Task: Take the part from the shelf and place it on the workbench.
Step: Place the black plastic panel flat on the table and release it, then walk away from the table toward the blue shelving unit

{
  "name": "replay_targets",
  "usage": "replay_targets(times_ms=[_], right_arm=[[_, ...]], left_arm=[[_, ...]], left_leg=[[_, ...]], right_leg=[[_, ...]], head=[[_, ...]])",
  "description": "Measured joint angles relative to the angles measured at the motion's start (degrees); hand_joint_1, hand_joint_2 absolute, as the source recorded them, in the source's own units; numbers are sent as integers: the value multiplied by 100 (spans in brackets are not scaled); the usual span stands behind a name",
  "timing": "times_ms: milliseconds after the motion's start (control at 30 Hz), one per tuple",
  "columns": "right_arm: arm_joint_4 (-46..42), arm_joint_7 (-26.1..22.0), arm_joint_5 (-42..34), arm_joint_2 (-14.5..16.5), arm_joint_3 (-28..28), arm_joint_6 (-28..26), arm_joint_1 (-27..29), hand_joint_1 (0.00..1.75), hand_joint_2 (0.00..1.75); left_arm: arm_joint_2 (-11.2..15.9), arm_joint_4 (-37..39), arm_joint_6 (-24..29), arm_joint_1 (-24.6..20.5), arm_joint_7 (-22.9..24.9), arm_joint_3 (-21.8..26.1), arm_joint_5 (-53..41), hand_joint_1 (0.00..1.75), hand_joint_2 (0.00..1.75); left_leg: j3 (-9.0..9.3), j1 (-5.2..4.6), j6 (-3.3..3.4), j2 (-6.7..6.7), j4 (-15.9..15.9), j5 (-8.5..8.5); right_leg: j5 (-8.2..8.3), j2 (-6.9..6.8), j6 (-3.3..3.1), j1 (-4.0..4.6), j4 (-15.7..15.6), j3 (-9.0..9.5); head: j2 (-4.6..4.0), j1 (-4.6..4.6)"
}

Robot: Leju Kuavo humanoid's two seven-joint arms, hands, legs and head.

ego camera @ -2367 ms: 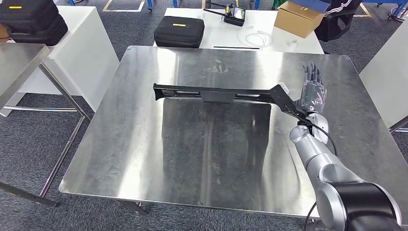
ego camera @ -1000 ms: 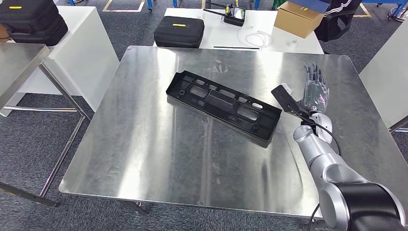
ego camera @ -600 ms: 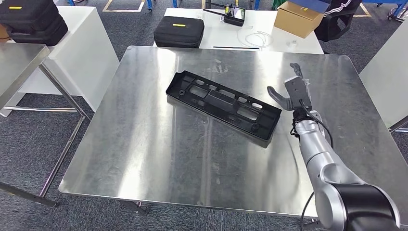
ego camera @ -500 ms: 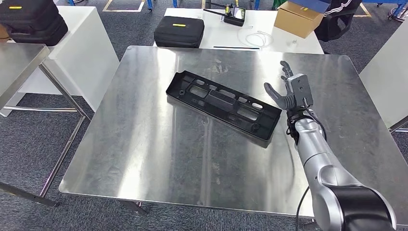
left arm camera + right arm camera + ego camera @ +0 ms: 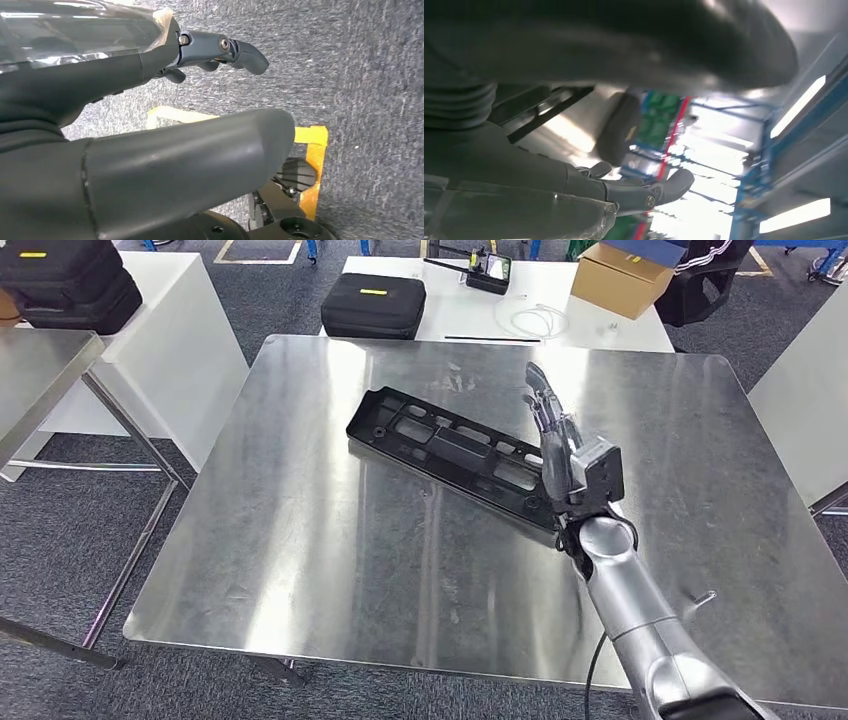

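Black part (image 5: 455, 456) lying flat and diagonal at centre of the steel counter (image 5: 300, 540), right hand (image 5: 560, 445) raised over its right end, fingers straight, holding nothing, left hand (image 5: 150, 125) empty above carpet

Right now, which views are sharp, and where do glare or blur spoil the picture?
Head view: sharp; the shiny steel workbench carries bright glare streaks and mirrors the long black plastic part. Right wrist view: soft focus, the right hand dark against blown-out ceiling lights. Left wrist view: the carpet behind the left hand looks sharp.
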Motion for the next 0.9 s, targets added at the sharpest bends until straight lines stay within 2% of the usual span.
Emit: replay_targets(times_ms=[100,300,533,900], right_arm=[[-678,3,-7,-113,192,-16,280,0,0],[-1454,-152,65,-280,385,-7,602,0,0],[-2672,-432,779,-460,761,-344,1327,0,0],[-3704,-552,833,-526,1146,-174,2082,0,0]], left_arm=[[-4,-1,-1,0,17,0,-1,0,0],[-5,-1,4,-1,22,-1,-8,0,0],[-13,-1,105,-6,25,0,-10,0,0],[-28,-1,125,-19,110,0,13,0,0]], left_leg=[[-2,0,4,5,-1,-4],[6,-1,4,4,-1,-4],[5,0,8,4,-2,-8],[11,0,8,5,-3,-9]], right_leg=[[0,4,0,0,0,0],[0,3,0,-1,-1,6],[-3,3,-1,1,-1,7],[-4,2,-2,0,-2,17]], head=[[0,0],[0,0],[0,0],[0,0]])
